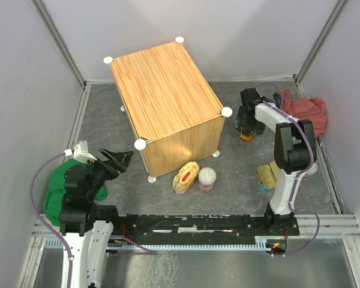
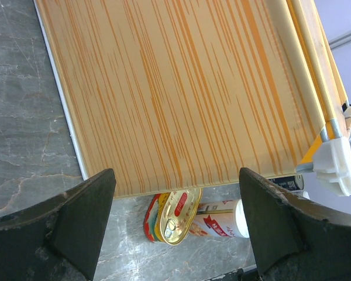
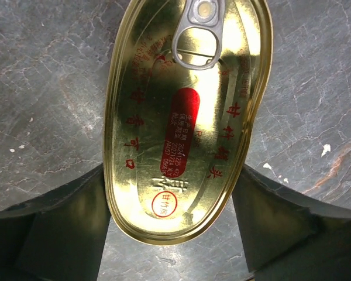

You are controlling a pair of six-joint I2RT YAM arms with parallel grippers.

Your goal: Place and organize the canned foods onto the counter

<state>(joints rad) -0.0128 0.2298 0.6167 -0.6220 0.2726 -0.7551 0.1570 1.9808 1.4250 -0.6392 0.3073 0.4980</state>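
1. The right gripper (image 1: 246,125) hangs over an oval gold can (image 3: 184,117). The can lies flat, lid and pull-tab up, on the grey table (image 1: 240,174) toward its far right corner, just off the right side of the counter (image 1: 165,90).
2. Its fingers (image 3: 58,228) flank the can's long sides, right up against the rim. Whether they actually clamp it cannot be told.
3. The left gripper (image 1: 117,161) is released and holds nothing, its jaws spread wide. It hovers near the table's left edge, facing the counter's left side panel.
4. The counter stands toward the middle of the table's far edge.
5. A second oval can (image 1: 186,177), lying flat with its lid up, and a white-lidded can (image 1: 206,179) sit side by side on the table just before the counter's front panel.
6. A gold tin (image 1: 266,176) rests beside the right arm, toward the table's right edge.
7. A red cloth (image 1: 309,111) lies in the far right corner, and a green cloth (image 1: 59,183) at the left edge.
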